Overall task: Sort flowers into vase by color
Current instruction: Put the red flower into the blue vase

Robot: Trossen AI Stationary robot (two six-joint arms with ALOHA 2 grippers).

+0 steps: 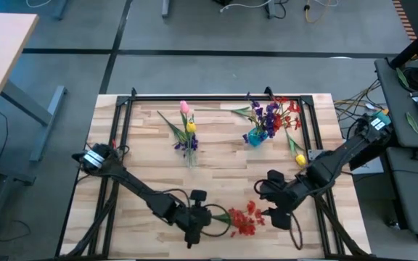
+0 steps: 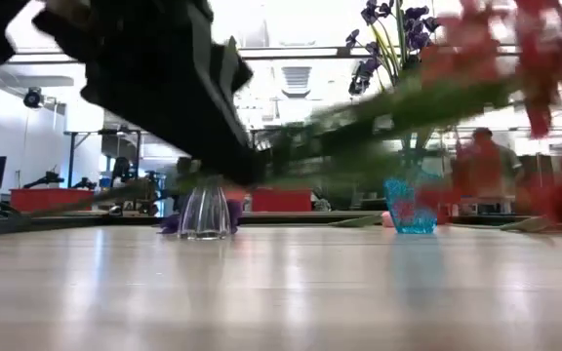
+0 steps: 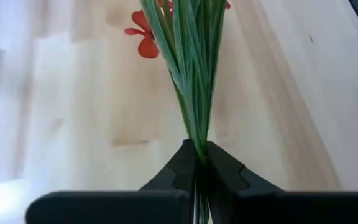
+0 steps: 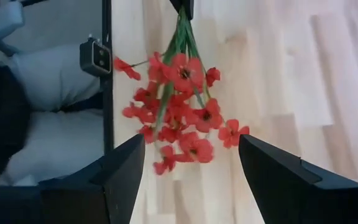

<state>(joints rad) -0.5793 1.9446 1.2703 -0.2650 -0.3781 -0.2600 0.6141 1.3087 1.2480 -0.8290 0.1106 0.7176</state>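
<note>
Stem of red spray [image 1: 244, 219] clenched in left end effector [image 1: 210, 215]; right end effector [image 1: 274, 214] held released beside blossoms. Lift advised vertical, blossoms kept clear of surface [image 1: 216, 159].

robotics lab: framed wooden table [image 1: 216, 174], loose floor cables [image 1: 267, 7]

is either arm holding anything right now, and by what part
The left tool is shut on the red flower spray, pinching its green stem end, away from the blossoms. The right tool is open beside the blossoms and holds nothing.
</note>
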